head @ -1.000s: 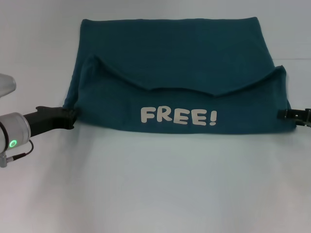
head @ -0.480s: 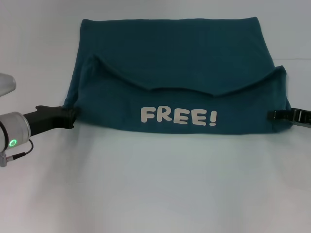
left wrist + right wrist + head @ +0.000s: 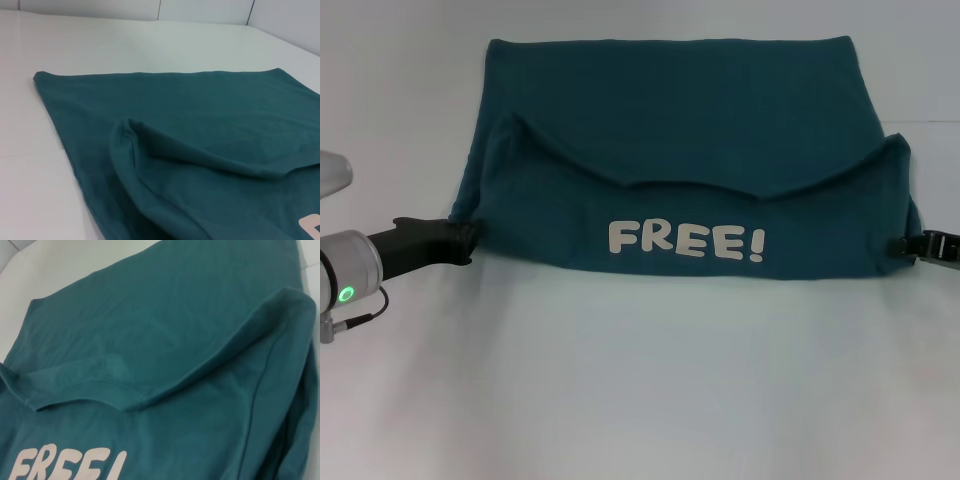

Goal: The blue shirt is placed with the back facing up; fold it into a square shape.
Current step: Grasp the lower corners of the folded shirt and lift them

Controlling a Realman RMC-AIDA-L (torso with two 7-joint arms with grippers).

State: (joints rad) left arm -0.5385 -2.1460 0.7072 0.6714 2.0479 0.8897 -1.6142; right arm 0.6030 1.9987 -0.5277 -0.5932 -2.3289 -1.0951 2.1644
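Observation:
The blue shirt (image 3: 670, 130) lies flat on the white table (image 3: 640, 380) in the head view. Its near part is folded back over the rest, so the white "FREE!" lettering (image 3: 686, 240) faces up along the near edge. My left gripper (image 3: 468, 242) sits at the shirt's near left corner, touching its edge. At the near right corner is my right gripper (image 3: 905, 245), against the cloth. The left wrist view shows the shirt (image 3: 200, 125) with the raised fold edge. In the right wrist view the shirt (image 3: 150, 330) fills the picture, with part of the lettering (image 3: 70, 465).
Bare white table runs all around the shirt, widest on the near side. A wall panel (image 3: 200, 10) stands behind the table's far edge in the left wrist view.
My right gripper pushed in towards the shirt, then drew back to the right. The shirt's near right corner now sits tucked further in. The left arm has not moved.

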